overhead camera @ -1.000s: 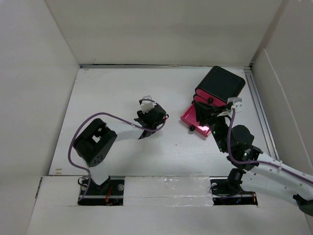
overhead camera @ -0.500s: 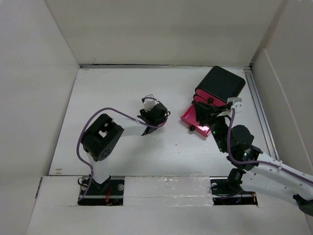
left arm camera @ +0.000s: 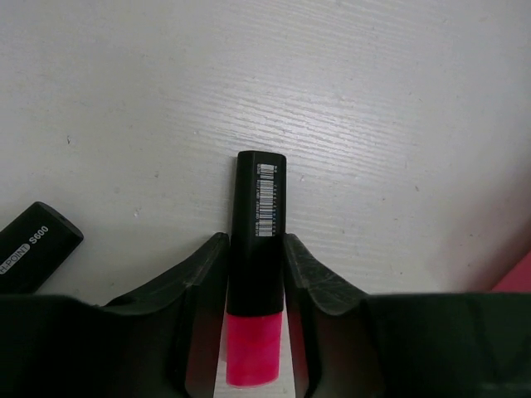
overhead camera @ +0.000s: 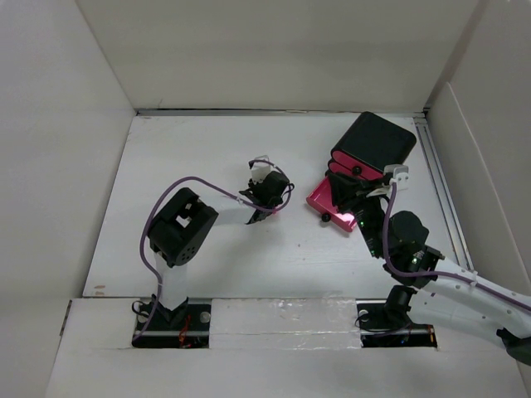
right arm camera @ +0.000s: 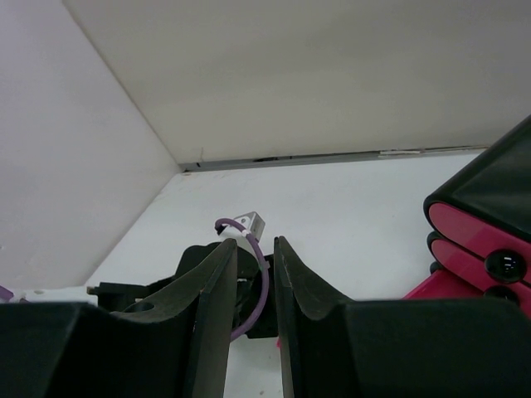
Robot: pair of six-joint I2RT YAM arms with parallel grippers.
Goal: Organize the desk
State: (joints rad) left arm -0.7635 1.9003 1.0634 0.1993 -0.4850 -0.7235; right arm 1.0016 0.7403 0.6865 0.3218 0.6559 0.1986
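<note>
Left gripper (left arm camera: 255, 319) clamps a black-capped pink highlighter pen (left arm camera: 257, 274).
I see the large matte white desk (overhead camera: 199, 157) spread beneath both arms; right gripper (right arm camera: 255, 311) near the far-right pink-drawered black box (overhead camera: 373, 145), fingers almost together, empty.

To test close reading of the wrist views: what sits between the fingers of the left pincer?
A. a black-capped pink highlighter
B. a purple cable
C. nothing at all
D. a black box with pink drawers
A: in the left wrist view, the left pincer is closed on a highlighter, whose black cap points away and whose pink body lies between the fingers.
</note>
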